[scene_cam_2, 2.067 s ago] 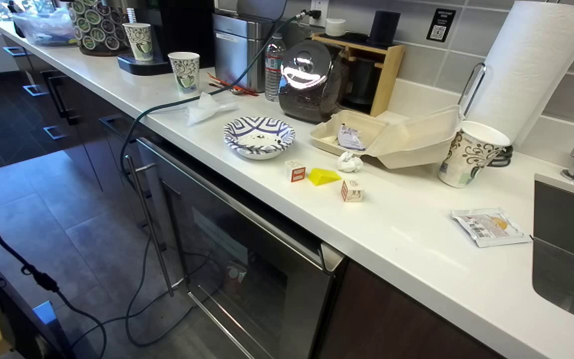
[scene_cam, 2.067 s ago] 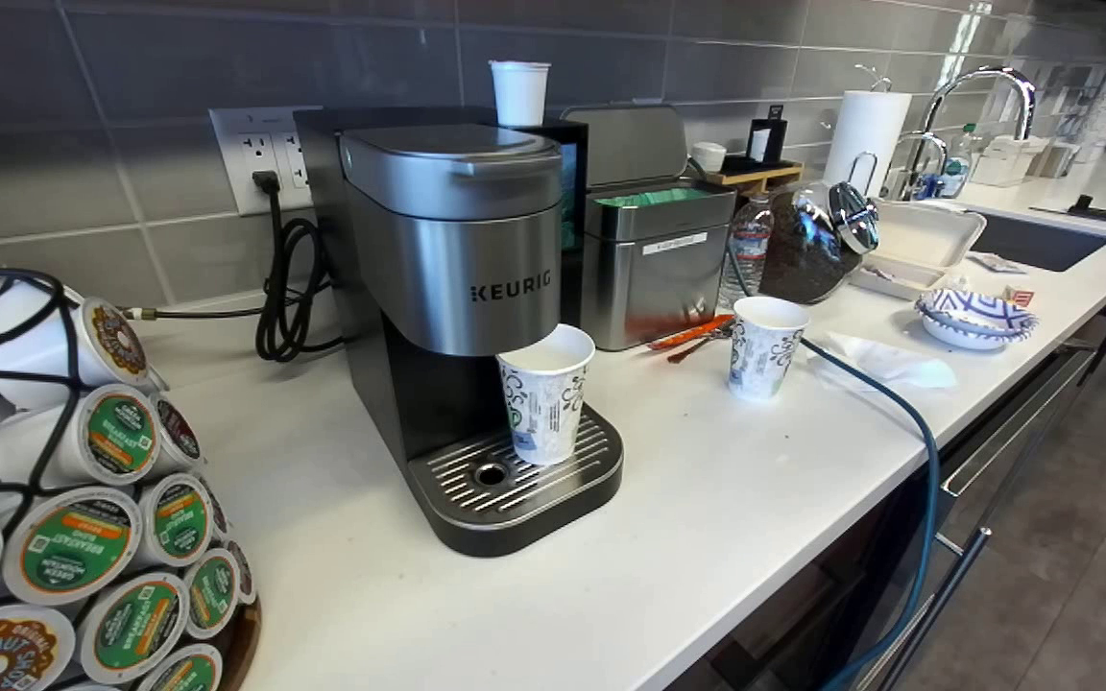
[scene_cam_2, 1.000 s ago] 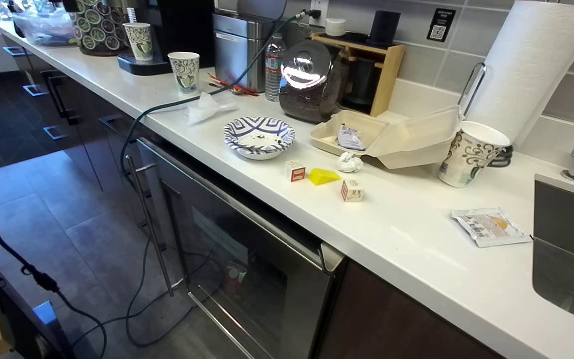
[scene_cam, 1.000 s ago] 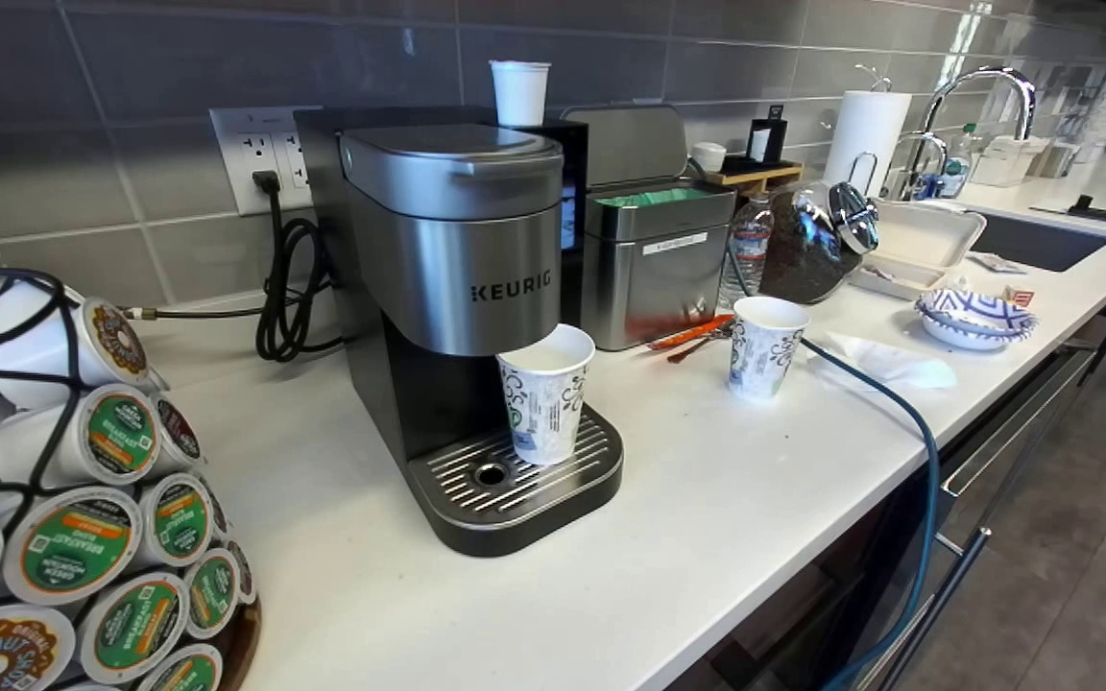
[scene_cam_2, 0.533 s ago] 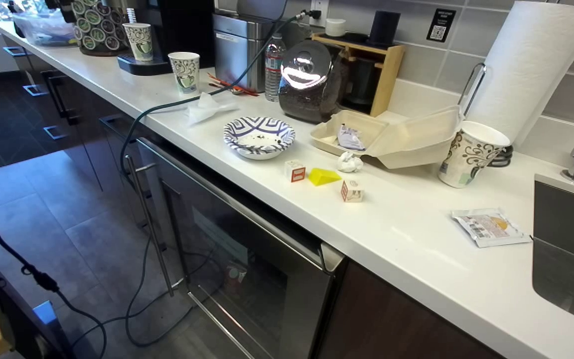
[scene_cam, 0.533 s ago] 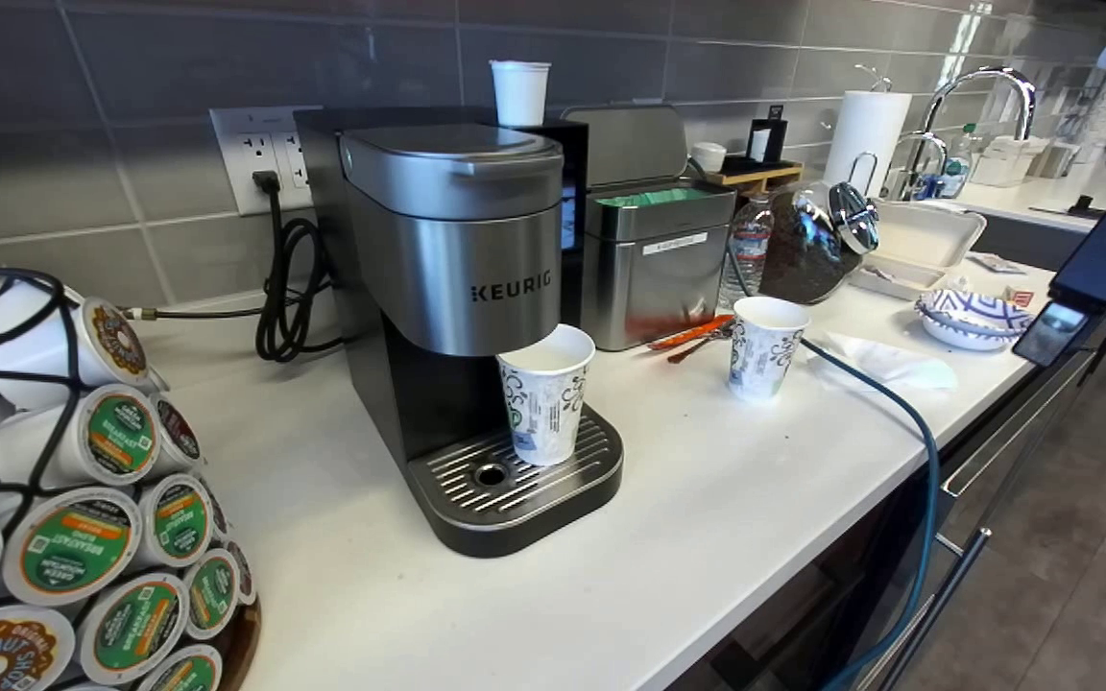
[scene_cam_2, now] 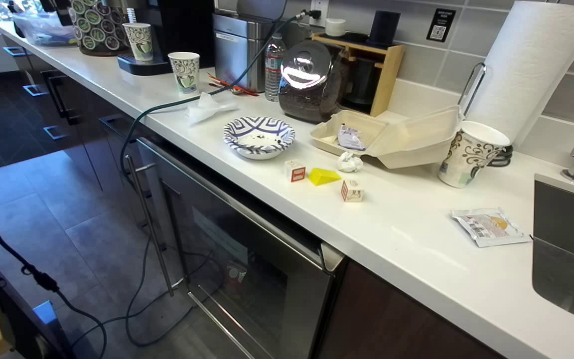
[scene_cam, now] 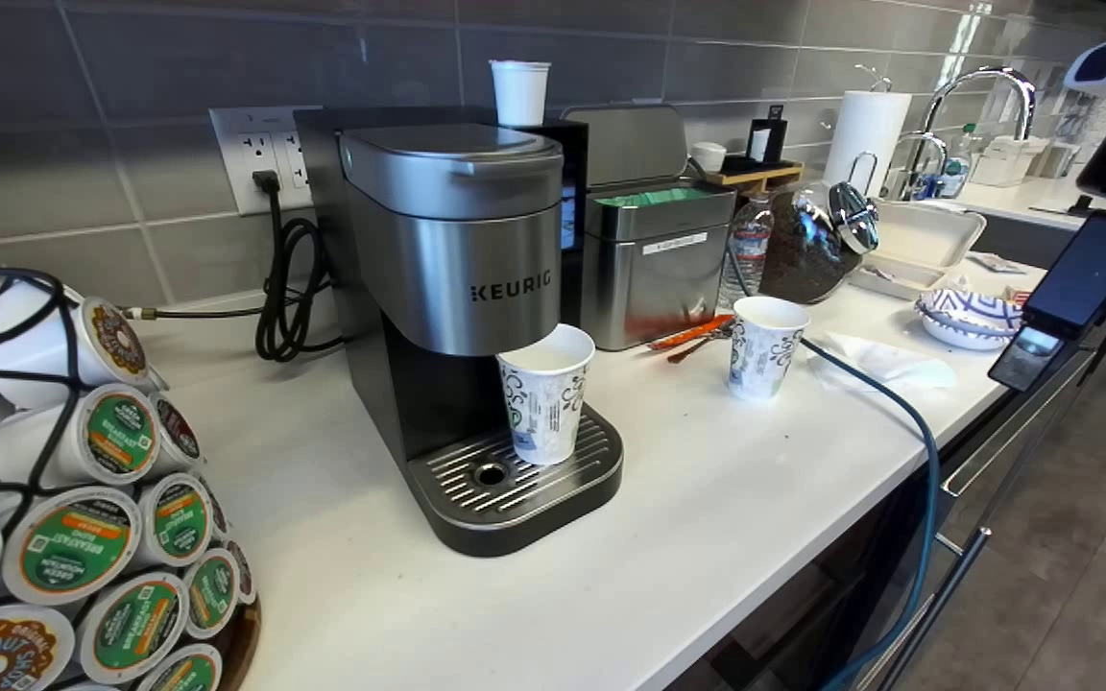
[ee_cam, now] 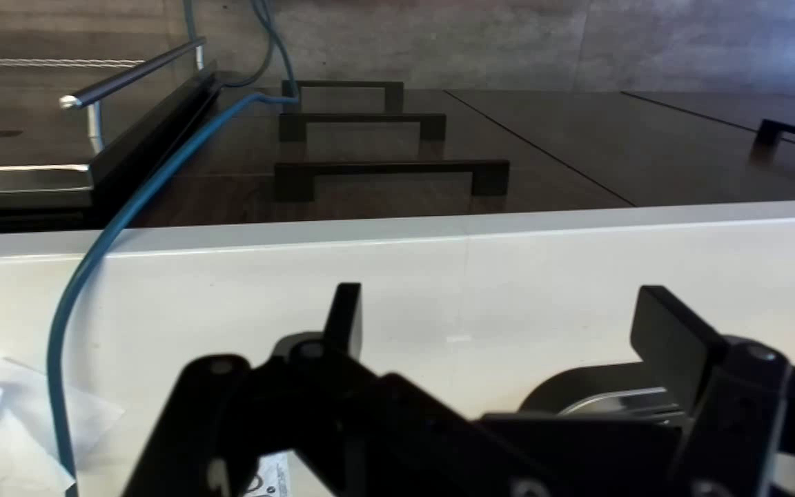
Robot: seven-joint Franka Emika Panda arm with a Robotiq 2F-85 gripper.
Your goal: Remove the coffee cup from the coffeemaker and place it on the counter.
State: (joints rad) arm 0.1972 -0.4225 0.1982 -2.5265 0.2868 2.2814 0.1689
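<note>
The coffee cup (scene_cam: 546,398), white paper with a printed pattern, stands upright on the drip tray of the black and silver coffeemaker (scene_cam: 486,274). It also shows in an exterior view (scene_cam_2: 139,42). In the wrist view the cup is hidden behind my gripper, and only the tray's edge (ee_cam: 570,383) shows. The off-white counter (scene_cam: 697,499) runs along the front. My gripper (ee_cam: 501,317) is open and empty above the counter, apart from the cup. One dark finger of it shows at the right edge of an exterior view (scene_cam: 1026,357); the rest is cut off there.
A near-identical patterned cup (scene_cam: 766,347) stands right of the coffeemaker, with a blue cable (scene_cam: 884,389) and a napkin (scene_cam: 884,363) beyond it. A pod rack (scene_cam: 92,537) is at the left. A steel box (scene_cam: 659,269) and a plain white cup (scene_cam: 519,93) are behind.
My arm and gripper have come into an exterior view from the right edge and moved left, toward the coffeemaker. The cups and the coffeemaker have not moved.
</note>
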